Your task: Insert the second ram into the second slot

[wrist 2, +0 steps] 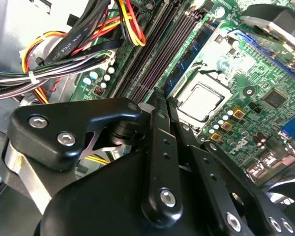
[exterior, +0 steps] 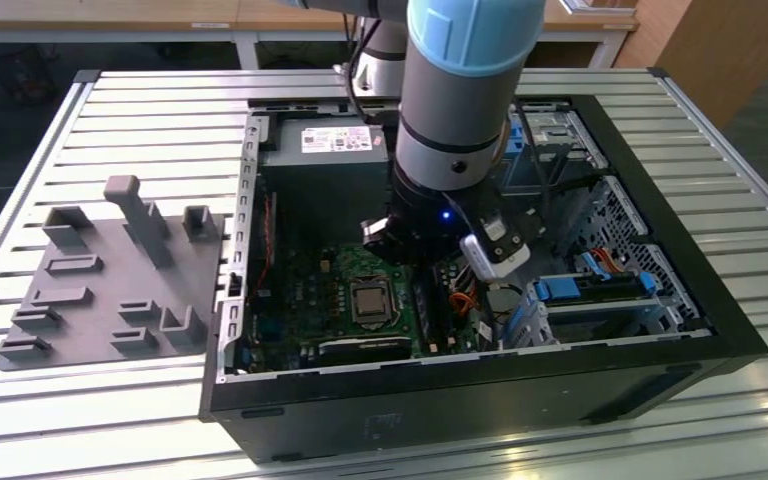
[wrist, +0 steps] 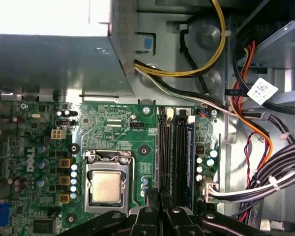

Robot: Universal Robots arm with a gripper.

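My gripper (exterior: 414,262) reaches down into the open computer case (exterior: 491,392), just above the memory slots (exterior: 427,312) beside the processor socket (exterior: 368,300). In both wrist views its fingers are drawn together, gripper (wrist 2: 160,94) and gripper (wrist: 160,192). In the second wrist view the second ram (wrist 2: 189,56), a thin blue stick with dark chips, runs away from the fingertips between the dark slots (wrist 2: 147,54) and the socket (wrist 2: 201,101). The fingers do not pinch it. In the first wrist view another blue stick (wrist: 190,162) stands at the slots' (wrist: 179,152) far side from the socket (wrist: 106,188).
Bundled cables (wrist: 265,147) lie close beside the slots, seen also as cables (wrist 2: 64,54). The power supply (exterior: 324,150) sits at the case's back, and drive bays with blue clips (exterior: 598,290) are at the exterior view's right. A grey holder fixture (exterior: 104,270) rests on the slatted table.
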